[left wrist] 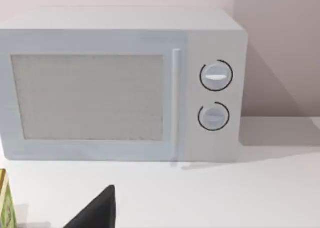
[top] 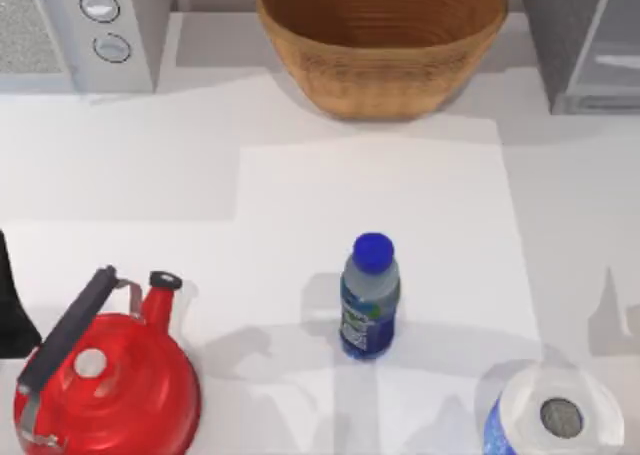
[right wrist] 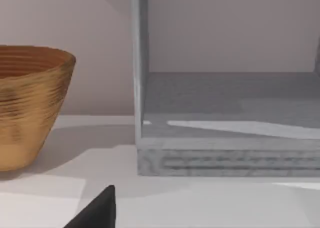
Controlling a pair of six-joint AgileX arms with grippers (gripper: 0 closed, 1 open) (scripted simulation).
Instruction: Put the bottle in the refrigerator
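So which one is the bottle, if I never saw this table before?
Find the big woven basket at the back of the table, then come straight toward the front. The bottle stands upright there, between the red kettle and the paper roll. It is the small clear one with a round blue cap.

Bottle [top: 369, 297] stands upright mid-table, near the front. Kettle [top: 105, 370] sits front left, paper roll [top: 555, 420] front right. At the back: microwave [top: 70, 30] left, basket [top: 383, 37] centre, refrigerator [top: 585, 40] right, well apart from the bottle.
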